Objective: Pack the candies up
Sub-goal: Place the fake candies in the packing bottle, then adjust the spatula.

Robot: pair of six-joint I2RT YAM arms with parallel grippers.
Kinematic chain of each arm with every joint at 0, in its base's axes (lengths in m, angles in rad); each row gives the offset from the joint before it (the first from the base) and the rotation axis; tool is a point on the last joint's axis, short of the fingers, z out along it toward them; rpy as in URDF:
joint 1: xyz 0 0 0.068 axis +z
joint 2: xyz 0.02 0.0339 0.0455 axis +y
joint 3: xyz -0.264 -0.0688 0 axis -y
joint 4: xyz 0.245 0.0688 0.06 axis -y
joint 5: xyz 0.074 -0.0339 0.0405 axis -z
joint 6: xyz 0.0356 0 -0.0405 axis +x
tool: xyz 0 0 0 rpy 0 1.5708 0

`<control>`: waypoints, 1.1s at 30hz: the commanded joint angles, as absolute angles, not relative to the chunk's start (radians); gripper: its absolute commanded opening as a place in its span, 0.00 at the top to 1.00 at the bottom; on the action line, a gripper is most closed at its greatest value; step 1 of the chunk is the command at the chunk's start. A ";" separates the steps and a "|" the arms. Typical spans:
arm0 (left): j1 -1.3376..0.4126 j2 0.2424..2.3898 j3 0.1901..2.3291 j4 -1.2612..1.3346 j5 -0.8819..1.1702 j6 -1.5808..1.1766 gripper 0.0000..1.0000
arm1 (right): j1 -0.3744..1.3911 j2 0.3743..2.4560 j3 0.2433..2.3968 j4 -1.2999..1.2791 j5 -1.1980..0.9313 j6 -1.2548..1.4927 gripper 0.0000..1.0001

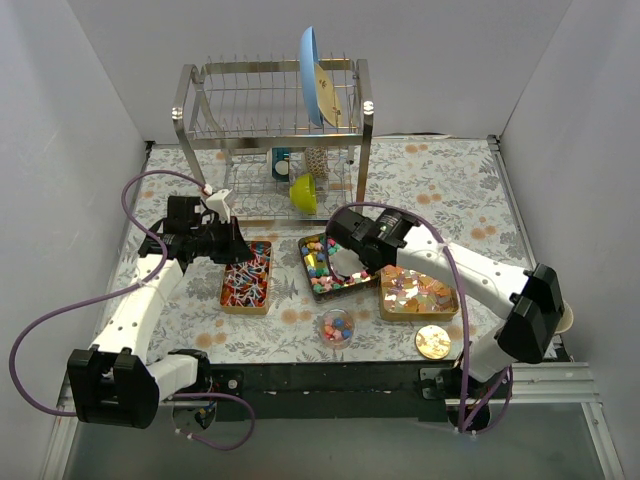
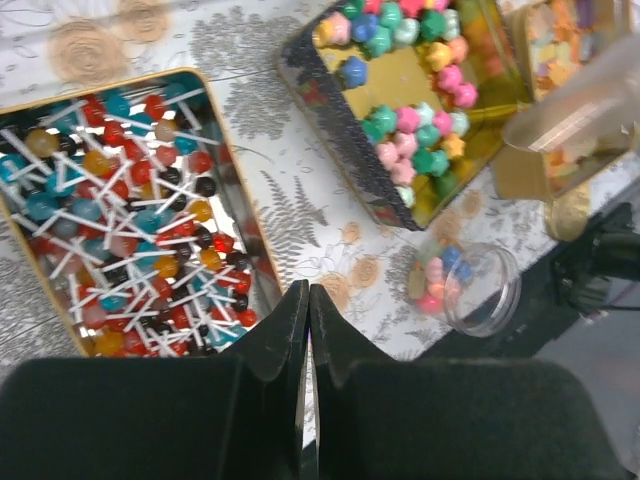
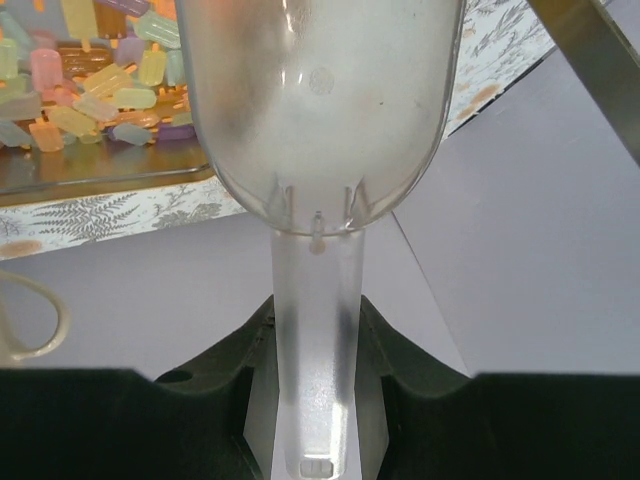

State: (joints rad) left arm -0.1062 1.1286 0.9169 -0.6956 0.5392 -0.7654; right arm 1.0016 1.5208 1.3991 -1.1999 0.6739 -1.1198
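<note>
Three open tins hold candies: red, blue and orange lollipop-like sweets in the left tin [image 1: 245,278] [image 2: 120,210], pastel flower-shaped sweets in the middle tin [image 1: 322,270] [image 2: 420,100], and pale translucent sweets in the right tin [image 1: 418,293] [image 3: 80,90]. A small clear jar [image 1: 337,326] [image 2: 470,285] holds a few pastel sweets. My right gripper [image 1: 352,250] [image 3: 315,310] is shut on the handle of a clear plastic scoop [image 1: 347,263] [image 3: 320,100], held over the middle tin; the scoop looks empty. My left gripper [image 1: 235,248] [image 2: 308,290] is shut and empty, above the left tin's right edge.
A round gold lid [image 1: 433,342] lies near the front edge, right of the jar. A metal dish rack [image 1: 270,110] with a blue plate [image 1: 318,90] and a green bowl [image 1: 303,192] stands at the back. Grey walls enclose the table on both sides.
</note>
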 commanded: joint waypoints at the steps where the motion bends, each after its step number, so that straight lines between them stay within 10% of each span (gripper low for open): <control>1: -0.101 1.082 0.913 -0.644 0.842 -0.776 1.00 | 0.973 1.574 1.479 -1.089 0.637 -1.250 0.99; 25: -0.143 1.246 0.946 -0.373 0.907 -1.060 1.00 | 1.124 1.735 1.921 -1.092 0.302 -0.951 0.99; 33: -0.141 1.131 0.985 -0.552 0.559 -1.038 0.50 | 0.942 1.634 1.663 -1.051 0.282 -1.167 0.99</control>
State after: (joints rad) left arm -0.1413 1.2167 0.9657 -0.4534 0.7570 -1.0481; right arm 1.0451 1.6955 1.7012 -1.0599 0.3027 -1.0271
